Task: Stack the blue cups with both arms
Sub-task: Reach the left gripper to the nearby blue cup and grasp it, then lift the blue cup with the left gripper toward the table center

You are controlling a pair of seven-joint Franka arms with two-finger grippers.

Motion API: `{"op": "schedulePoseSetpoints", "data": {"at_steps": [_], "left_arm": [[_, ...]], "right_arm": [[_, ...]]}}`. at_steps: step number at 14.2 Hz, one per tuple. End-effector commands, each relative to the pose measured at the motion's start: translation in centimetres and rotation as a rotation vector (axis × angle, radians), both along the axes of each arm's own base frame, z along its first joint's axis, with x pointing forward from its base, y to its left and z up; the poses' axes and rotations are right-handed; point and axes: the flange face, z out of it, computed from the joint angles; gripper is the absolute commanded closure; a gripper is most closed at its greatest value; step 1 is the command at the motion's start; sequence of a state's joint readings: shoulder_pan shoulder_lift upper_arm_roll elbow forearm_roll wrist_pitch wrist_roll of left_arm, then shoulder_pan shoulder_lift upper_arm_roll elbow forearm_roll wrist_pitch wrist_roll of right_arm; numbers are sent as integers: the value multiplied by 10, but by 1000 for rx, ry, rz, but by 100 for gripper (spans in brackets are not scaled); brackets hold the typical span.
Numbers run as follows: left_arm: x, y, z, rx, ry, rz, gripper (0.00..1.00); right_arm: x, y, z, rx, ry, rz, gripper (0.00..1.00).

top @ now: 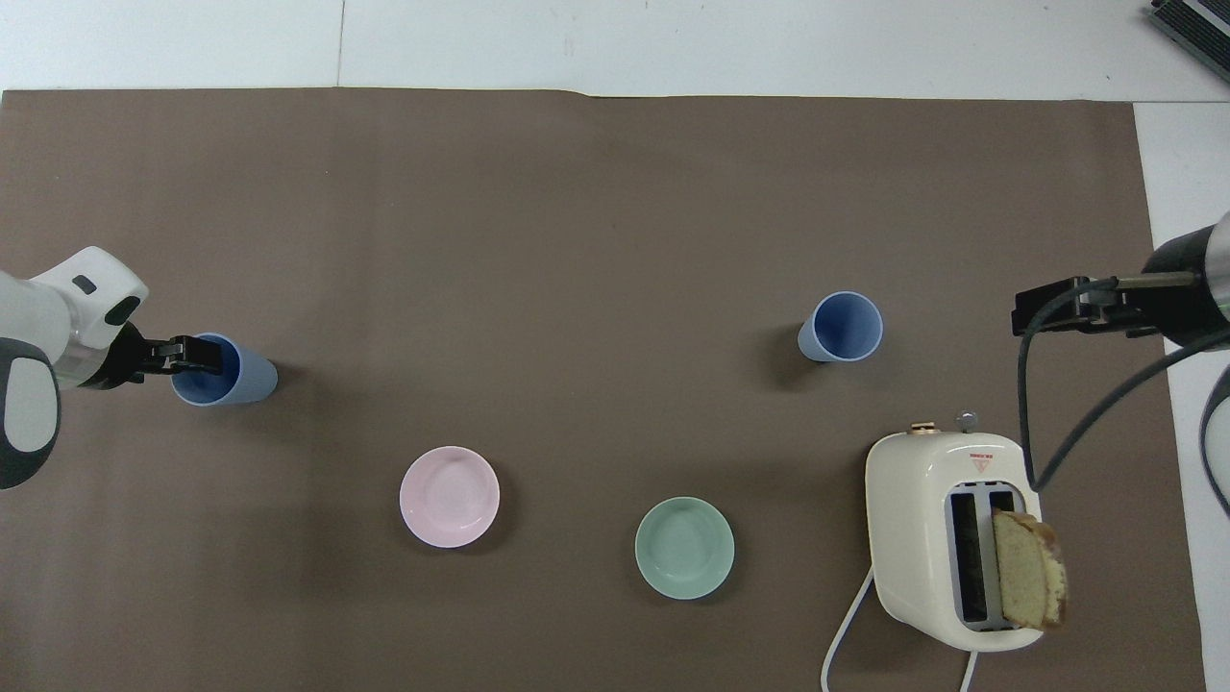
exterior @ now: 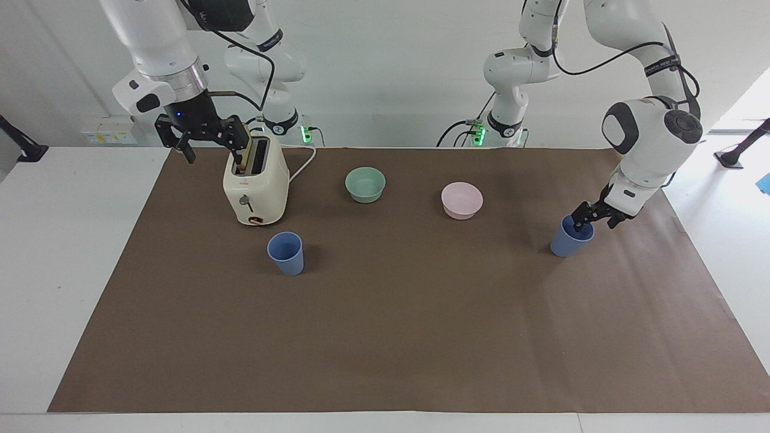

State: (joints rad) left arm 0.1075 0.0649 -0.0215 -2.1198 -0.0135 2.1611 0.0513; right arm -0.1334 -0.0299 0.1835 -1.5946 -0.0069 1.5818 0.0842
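The left gripper (exterior: 591,219), fingers apart, straddles the rim of a light, stiff, matte periwinkle-blue plastic tumbler (exterior: 568,239); pinch its wall gently.

The open right gripper (exterior: 200,137) waits.

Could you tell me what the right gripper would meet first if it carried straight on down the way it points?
Probably the brown mat beside the toaster: the right gripper points down and depth is unclear.

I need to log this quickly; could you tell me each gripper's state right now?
Left gripper: at the rim of the blue cup; open or closed cannot be told.
Right gripper: open, holding nothing, waiting beside the toaster.
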Motion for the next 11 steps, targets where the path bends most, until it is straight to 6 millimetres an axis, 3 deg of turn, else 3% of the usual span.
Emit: {"op": "schedulePoseSetpoints", "data": {"at_steps": [1, 6, 8, 11], "left_arm": [[-5, 1, -2, -22, -18, 3, 100], [10, -2, 9, -30, -45, 0, 100], [19, -7, 31, -29, -72, 1, 100], [26, -23, 82, -48, -66, 51, 100]], "right_arm": [[1, -3, 1, 5, -3, 8, 0], [1, -3, 1, 5, -3, 8, 0], [1, -3, 1, 5, -2, 10, 0], [1, -3, 1, 5, -3, 8, 0]]}}
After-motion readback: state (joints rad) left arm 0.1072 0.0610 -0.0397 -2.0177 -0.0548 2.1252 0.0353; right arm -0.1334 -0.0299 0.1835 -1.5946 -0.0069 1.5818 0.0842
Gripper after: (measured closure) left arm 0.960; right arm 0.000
